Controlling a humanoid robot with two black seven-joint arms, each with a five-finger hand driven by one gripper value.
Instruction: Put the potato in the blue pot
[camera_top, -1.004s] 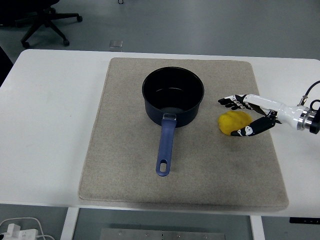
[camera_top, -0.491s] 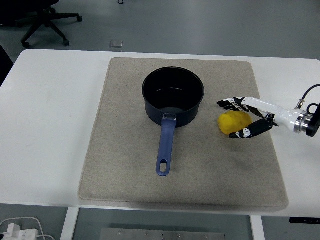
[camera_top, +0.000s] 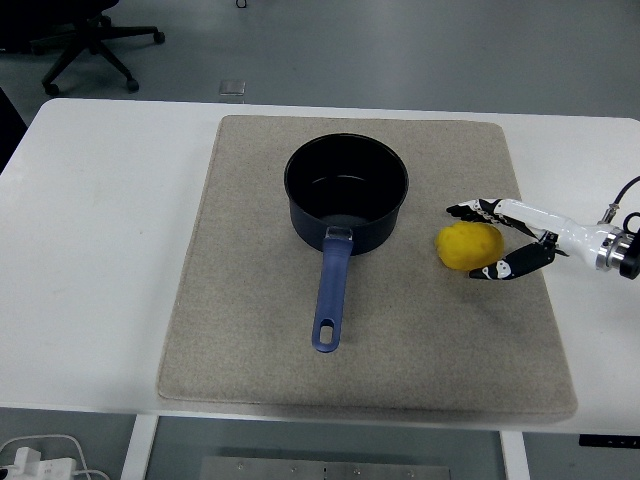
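A yellow potato (camera_top: 466, 246) lies on the beige mat (camera_top: 250, 300), to the right of the blue pot (camera_top: 346, 195). The pot stands upright and holds nothing, with its blue handle (camera_top: 330, 295) pointing toward the table's near edge. My right hand (camera_top: 482, 240) reaches in from the right edge. It is open, its fingers (camera_top: 470, 210) just beyond the potato's far side and its thumb (camera_top: 492, 270) at the near side, bracketing the potato loosely without closing on it. The left arm is out of view.
The mat covers the middle of the white table (camera_top: 100, 250). A small clear box (camera_top: 231, 89) sits by the table's far edge. An office chair (camera_top: 85, 45) stands on the floor at the top left, and white cables (camera_top: 40, 460) lie below the near edge.
My right hand has drawn back a little to the right, so its fingers reach less far around the potato. Neither the potato nor the pot has moved.
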